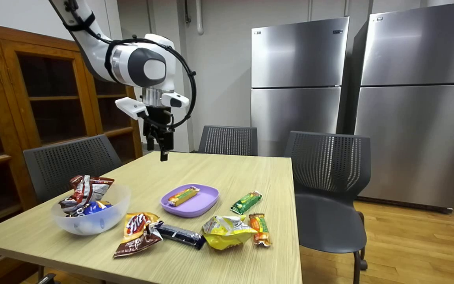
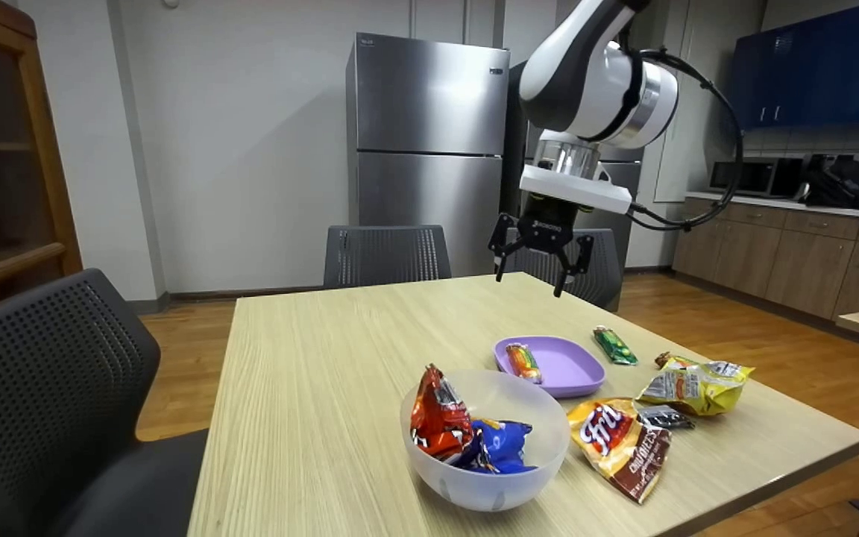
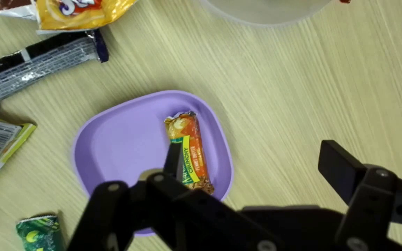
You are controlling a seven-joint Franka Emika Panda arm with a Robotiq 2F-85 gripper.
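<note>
My gripper [image 1: 157, 153] is open and empty, held above the table; its two fingers are spread apart in the wrist view [image 3: 253, 157]. It is nearest to a purple plate [image 3: 124, 139], which also shows in both exterior views [image 1: 205, 197] [image 2: 575, 373]. An orange crunchy granola bar [image 3: 197, 153] lies on the plate, partly hidden behind one finger in the wrist view. A green-wrapped bar [image 1: 246, 202] lies beside the plate. A translucent bowl [image 2: 485, 488] holds a red-brown bag [image 2: 441, 418] and a blue bag [image 2: 504, 447].
An orange-brown chips bag [image 1: 138, 232], a long black bar [image 1: 179, 234], a crumpled yellow bag [image 1: 227, 232] and another orange bar [image 1: 260, 228] lie on the table [image 2: 310, 373]. Dark chairs [image 1: 329, 169] stand around the table. Two refrigerators [image 1: 298, 79] stand behind it.
</note>
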